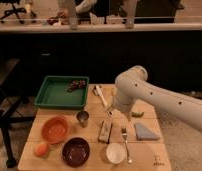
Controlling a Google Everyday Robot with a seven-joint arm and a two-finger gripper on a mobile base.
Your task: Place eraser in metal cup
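Note:
The eraser (105, 131), a pale block with dark edges, lies flat on the wooden table (159, 150) near its middle. The metal cup (82, 118), a small shiny cylinder, stands upright just left of it and a little further back. My white arm reaches in from the right, its bulky elbow hanging over the table's back half. The gripper (113, 109) sits at the arm's lower end, largely hidden by the arm, behind the eraser and right of the cup. It holds nothing.
A green tray (50, 95) with dark bits sits back left, and a white-handled utensil (100, 95) beside it. In front are an orange bowl (55, 129), an orange fruit (41, 148), a maroon bowl (75, 151), a white cup (115, 152), a fork (125, 142) and a blue-grey flat piece (144, 131).

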